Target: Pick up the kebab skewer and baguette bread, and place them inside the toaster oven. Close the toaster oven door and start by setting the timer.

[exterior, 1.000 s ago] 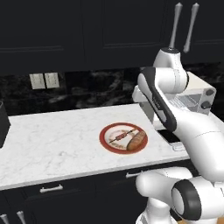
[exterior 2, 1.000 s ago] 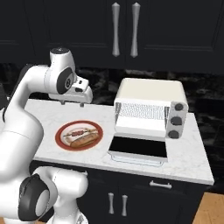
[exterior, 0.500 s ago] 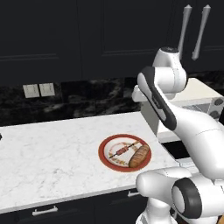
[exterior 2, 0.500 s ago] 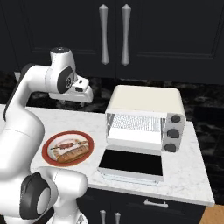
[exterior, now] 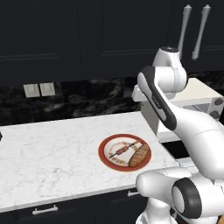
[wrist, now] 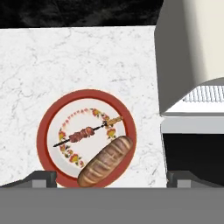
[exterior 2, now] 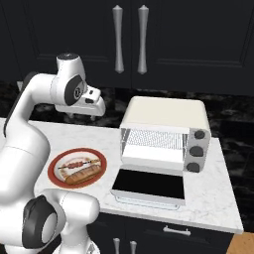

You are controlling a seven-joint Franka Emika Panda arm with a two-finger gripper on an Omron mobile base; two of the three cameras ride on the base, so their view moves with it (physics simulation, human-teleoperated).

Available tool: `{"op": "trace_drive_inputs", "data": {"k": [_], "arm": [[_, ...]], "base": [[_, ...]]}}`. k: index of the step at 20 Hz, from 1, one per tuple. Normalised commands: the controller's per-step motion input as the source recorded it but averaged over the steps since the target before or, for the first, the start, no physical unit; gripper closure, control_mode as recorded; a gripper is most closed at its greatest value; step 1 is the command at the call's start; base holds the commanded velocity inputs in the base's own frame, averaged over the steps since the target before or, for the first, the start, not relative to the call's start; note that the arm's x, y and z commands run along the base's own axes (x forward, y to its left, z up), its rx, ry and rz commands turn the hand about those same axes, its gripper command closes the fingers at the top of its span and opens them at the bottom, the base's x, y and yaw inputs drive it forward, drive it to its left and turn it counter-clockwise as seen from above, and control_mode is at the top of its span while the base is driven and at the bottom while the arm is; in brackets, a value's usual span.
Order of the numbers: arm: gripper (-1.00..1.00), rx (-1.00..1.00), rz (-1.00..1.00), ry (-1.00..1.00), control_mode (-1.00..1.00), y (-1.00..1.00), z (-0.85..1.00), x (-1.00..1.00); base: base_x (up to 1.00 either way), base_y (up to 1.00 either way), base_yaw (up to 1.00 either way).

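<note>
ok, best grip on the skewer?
Take the skewer from above at the meat cluster mid-stick, fingers closing across the stick. It lies flat on the plate, apart from the baguette, and the bare ends look too thin to pinch.

Kebab skewer (wrist: 85,132) and golden baguette bread (wrist: 105,161) lie side by side; toaster oven (exterior 2: 163,134) door (exterior 2: 149,185) open flat.

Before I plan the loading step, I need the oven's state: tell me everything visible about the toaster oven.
The toaster oven is a cream-white box on the marble counter, right of the red-rimmed plate. Its door, dark glass in a pale frame, lies folded down flat in front. A wire rack shows inside. Three dark knobs stack down its right face. Nothing touches it.
</note>
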Motion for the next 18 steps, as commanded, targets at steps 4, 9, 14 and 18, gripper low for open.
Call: {"op": "trace_drive_inputs", "data": {"k": [4, 9, 14, 18], "arm": [[-1.00, 0.00, 0.00, -0.09, -1.00, -0.09, -0.01, -0.29], [-1.00, 0.01, 0.00, -0.17, -1.00, -0.78, 0.00, -0.52], [-1.00, 0.01, 0.01, -0.16, -1.00, -0.88, -0.14, -0.29], [-1.00, 0.03, 0.00, -0.24, -1.00, -0.89, -0.29, -0.01]], "base": [[0.00, 0.00, 0.00], [0.00, 0.00, 0.00], [0.00, 0.00, 0.00], [0.00, 0.00, 0.00]]}}
